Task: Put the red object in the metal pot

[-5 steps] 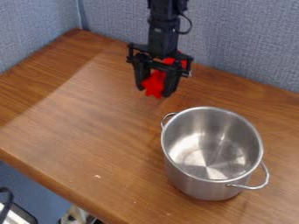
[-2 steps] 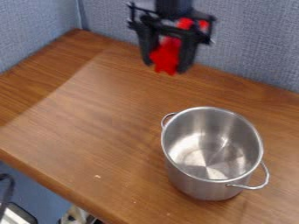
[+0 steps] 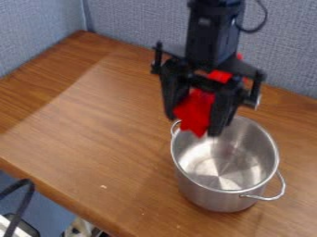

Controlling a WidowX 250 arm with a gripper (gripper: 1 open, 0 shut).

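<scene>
The red object (image 3: 196, 111) is a bright red block hanging upright between the fingers of my gripper (image 3: 198, 118), which is shut on it and points straight down. It hangs in the air just above the far-left rim of the metal pot (image 3: 229, 180). The pot is a shiny round steel vessel with a loop handle (image 3: 270, 193) at its front right, standing on the wooden table with nothing visible inside. The black arm rises out of the top of the view.
The wooden table (image 3: 87, 111) stretches left and forward of the pot, with its front edge running diagonally at the lower left. A blue-grey wall (image 3: 50, 23) stands behind the table. Dark cables (image 3: 15, 218) show below the table's edge.
My gripper has carried the red block up off the table's far middle and toward the camera and right, ending over the pot's rim. The pot has not moved.
</scene>
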